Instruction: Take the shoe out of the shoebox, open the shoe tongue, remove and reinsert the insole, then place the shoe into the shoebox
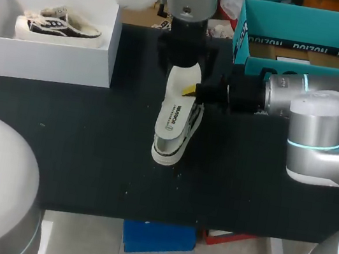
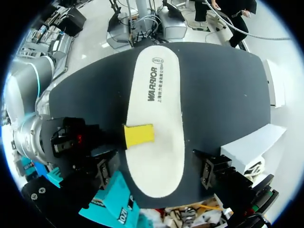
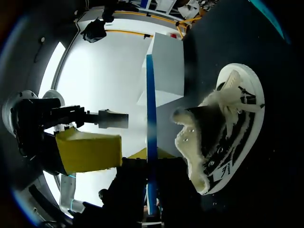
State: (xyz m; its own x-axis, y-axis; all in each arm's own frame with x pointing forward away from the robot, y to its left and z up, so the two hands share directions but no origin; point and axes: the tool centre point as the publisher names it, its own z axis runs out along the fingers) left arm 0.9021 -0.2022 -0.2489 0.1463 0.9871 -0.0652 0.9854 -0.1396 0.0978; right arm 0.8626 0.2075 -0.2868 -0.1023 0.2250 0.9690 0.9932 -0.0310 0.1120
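A white insole [image 1: 176, 105] with dark print hangs over the middle of the black table, and my right gripper [image 1: 191, 90] is shut on its edge from the right. From the left wrist the insole [image 2: 156, 123] shows flat, with one yellow fingertip [image 2: 138, 135] of the right gripper on it. My left gripper [image 2: 159, 173] stands open above its toe end, one finger on each side and neither touching. Seen from the right wrist, the insole [image 3: 151, 133] is edge-on in my right gripper [image 3: 135, 154]. The black-and-white shoe [image 1: 177, 142] lies on the table under the insole, its fleecy opening [image 3: 209, 128] showing.
A white shoebox [image 1: 45, 56] stands at the back left with a second shoe [image 1: 60, 24] in it. A teal box [image 1: 300, 32] stands at the back right, close behind my right arm [image 1: 315, 105].
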